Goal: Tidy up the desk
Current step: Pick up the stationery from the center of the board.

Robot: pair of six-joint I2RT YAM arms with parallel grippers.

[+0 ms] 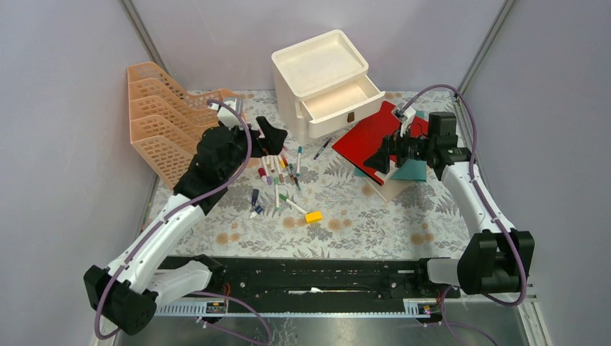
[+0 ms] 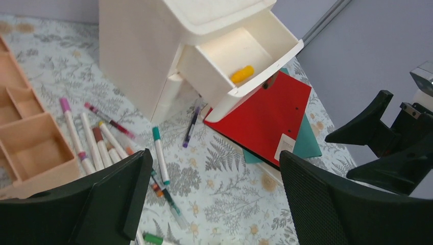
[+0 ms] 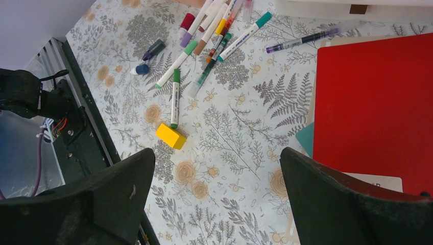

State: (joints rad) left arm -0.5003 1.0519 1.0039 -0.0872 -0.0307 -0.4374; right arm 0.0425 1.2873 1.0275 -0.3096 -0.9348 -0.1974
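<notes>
Left pincer [image 2: 214, 163] and right pincer [image 3: 217, 155] gape empty above one desk [image 1: 360, 216], one yellow block [image 3: 171, 136].

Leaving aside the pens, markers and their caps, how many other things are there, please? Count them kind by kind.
Peach mesh file rack: 1
White drawer unit: 1
Stacked flat items: 3 (red folder, teal folder, cream board)
Yellow block: 1
Small yellow-orange piece in the open drawer: 1
Total: 7
</notes>
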